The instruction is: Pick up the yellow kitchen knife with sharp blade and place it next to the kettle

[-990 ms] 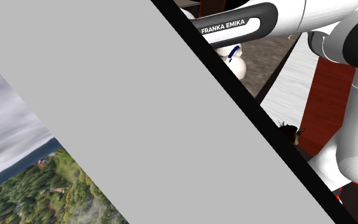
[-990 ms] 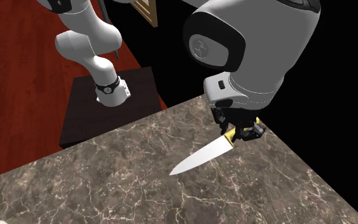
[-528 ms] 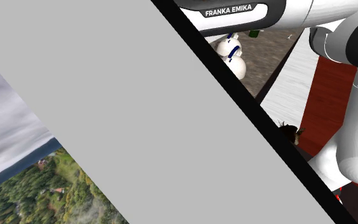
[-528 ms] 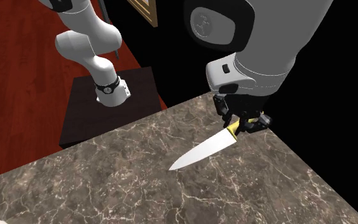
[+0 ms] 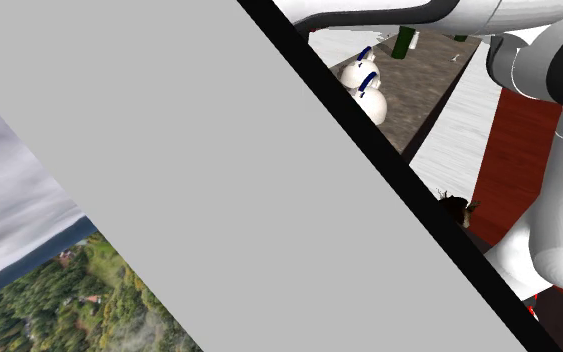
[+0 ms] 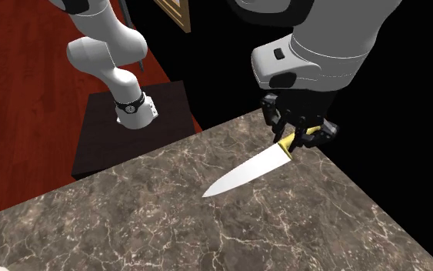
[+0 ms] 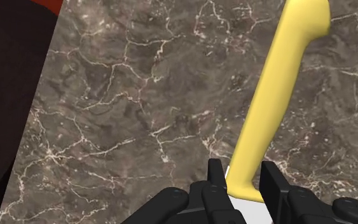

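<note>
The knife has a white blade [image 6: 244, 174] and a yellow handle [image 6: 286, 143]. My gripper [image 6: 300, 135] is shut on the handle close to the blade, near the far corner of the brown marble counter [image 6: 130, 219]. The handle end is raised and the blade slants down toward the counter on the second exterior view's left. In the wrist view the yellow handle [image 7: 273, 95] runs away from my gripper [image 7: 243, 184], clasped between the two fingers above the marble [image 7: 120, 95]. Two white rounded vessels with blue bands [image 5: 365, 88] stand on a counter in the shoulder view; I cannot tell if either is the kettle.
The counter's edges run close behind and beside the gripper, with a black area [image 6: 407, 115] beyond. The dark stand [image 6: 130, 127] sits on a red floor [image 6: 22, 85]. A large slanted grey panel [image 5: 219, 180] covers much of the shoulder view. A green object [image 5: 404, 40] stands past the white vessels.
The arm has risen, lifting the knife's handle up and toward the second exterior view's right. In the shoulder view the forearm has moved up, uncovering more of the counter.
</note>
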`<state>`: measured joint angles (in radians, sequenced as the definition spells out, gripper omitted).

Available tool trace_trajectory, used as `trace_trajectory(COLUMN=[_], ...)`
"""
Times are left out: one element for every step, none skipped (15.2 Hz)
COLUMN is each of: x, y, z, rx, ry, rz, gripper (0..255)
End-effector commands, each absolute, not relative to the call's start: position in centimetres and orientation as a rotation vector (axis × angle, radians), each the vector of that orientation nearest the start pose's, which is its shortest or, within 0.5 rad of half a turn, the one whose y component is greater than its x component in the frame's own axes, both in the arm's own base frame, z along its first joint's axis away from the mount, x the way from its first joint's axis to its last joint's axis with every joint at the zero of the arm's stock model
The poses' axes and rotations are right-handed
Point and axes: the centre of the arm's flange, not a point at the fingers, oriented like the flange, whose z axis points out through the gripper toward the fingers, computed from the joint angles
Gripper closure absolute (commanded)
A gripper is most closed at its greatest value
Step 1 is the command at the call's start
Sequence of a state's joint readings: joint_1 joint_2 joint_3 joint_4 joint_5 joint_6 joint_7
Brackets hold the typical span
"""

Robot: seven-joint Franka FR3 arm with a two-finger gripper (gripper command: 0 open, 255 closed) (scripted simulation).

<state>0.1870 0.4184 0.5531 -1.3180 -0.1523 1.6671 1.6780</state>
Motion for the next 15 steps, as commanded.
trace_trajectory(x=[54.7, 54.7, 54.7, 54.7, 54.7, 54.7, 54.7, 54.7, 54.7, 54.7, 54.7, 54.7, 54.5, 54.3, 54.1], y=[38.7, 38.7, 38.7, 38.7, 38.7, 38.7, 38.7, 38.7, 38.7, 38.7, 38.7, 38.7, 37.4, 36.1, 34.8], z=[53.6, 54.1, 54.6, 55.1, 55.7, 56.2, 56.7, 57.3, 57.8, 58.3, 58.8, 59.2, 59.2, 59.2, 59.2], rx=[-2.773, -2.773, -2.773, -2.773, -2.773, -2.773, -2.773, -2.773, -2.773, -2.773, -2.773, -2.773, -2.773, -2.773, -2.773], ry=[1.445, 1.445, 1.445, 1.445, 1.445, 1.445, 1.445, 1.445, 1.445, 1.445, 1.445, 1.445, 1.445, 1.445, 1.445], rz=[0.099, 0.099, 0.099, 0.099, 0.099, 0.099, 0.099, 0.099, 0.099, 0.099, 0.099, 0.099, 0.099, 0.099, 0.099], gripper=[255, 255, 255, 255, 255, 255, 255, 255, 255, 255, 255, 255, 255, 255, 255])
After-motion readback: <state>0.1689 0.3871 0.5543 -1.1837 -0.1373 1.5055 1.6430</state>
